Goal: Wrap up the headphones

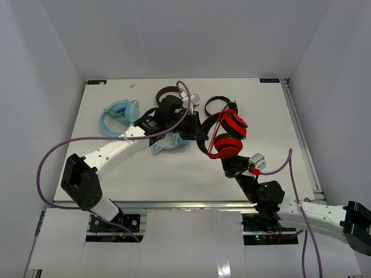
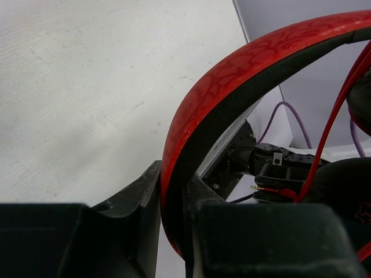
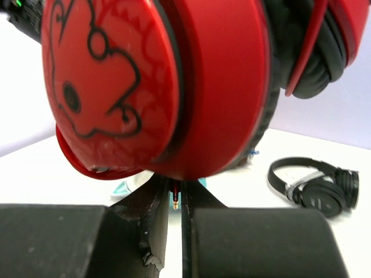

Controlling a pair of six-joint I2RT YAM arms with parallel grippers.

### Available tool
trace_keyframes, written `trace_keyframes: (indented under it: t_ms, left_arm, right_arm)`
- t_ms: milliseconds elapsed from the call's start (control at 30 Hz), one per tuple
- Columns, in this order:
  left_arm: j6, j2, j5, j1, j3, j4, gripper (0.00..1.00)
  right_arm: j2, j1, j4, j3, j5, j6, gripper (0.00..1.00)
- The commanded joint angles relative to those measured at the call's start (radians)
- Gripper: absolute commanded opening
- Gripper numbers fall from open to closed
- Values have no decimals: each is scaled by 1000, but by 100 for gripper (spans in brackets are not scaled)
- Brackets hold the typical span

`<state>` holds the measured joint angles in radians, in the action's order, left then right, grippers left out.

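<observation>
**Both claws on the red pair, plug end in my right**

The headphones (image 1: 229, 136) sit between my two claws near the middle of the table (image 1: 272, 168) and, as far as I can judge, are held up off it. My left claw (image 2: 171, 200) is clamped narrow on the red-and-black headband (image 2: 232, 75). From its fingers the band arcs up and away to the right, towards my other arm.

My right claw (image 3: 175, 197) is pinched nearly closed just below the printed red ear cup (image 3: 162, 87). The small metal plug (image 3: 175, 201) of the thin red cable (image 2: 324, 133) shows in the slit between its fingers. From the left wrist view the cable runs from that plug up towards the cups, roughly across the line joining my two claws.

My reading is that the next move turns on this. The left claw anchors the band, and the right, which is nearer the cups and has the free end, should carry the cable round them. The risk is the plug slipping out of so thin a pinch.

The count is one red pair, one cable and one plug, with two claws both occupied. Around them lie one small black pair (image 3: 316, 185), one brown-banded pair (image 1: 168, 92) and one pale blue pair (image 1: 119, 116) off to the left. More pale blue shows under my left wrist, and I cannot tell whether it is a second pair.
</observation>
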<state>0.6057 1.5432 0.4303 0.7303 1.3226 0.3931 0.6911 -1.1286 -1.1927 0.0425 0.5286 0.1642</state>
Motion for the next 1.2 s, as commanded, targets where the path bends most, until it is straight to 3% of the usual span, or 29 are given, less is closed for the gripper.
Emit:
trace_keyframes:
  t_ms: [0, 200, 400, 500, 667, 833, 1000, 1167]
  left_arm:
    - [-82, 52, -2, 1, 53, 32, 0]
    - [-228, 173, 56, 1, 178, 47, 0]
    - [-487, 395, 97, -1, 514, 270, 0]
    - [-616, 456, 154, -2, 613, 326, 0]
    - [-841, 489, 202, -2, 699, 341, 0]
    - [-996, 516, 280, 0, 780, 366, 0]
    - [-1072, 519, 372, -2, 816, 391, 0]
    - [-1118, 494, 362, -1, 785, 375, 0]
  right_arm:
    - [58, 7, -94, -189, 149, 18, 8]
    - [159, 9, -187, -213, 218, 72, 8]
    - [149, 30, -217, -261, 212, 99, 8]
    - [185, 43, -228, -247, 228, 105, 8]
    - [244, 52, -238, -214, 231, 128, 8]
    - [192, 53, -233, -234, 165, 127, 8]
    - [121, 54, -149, -225, 90, 108, 8]
    - [38, 55, -63, -217, 46, 78, 8]
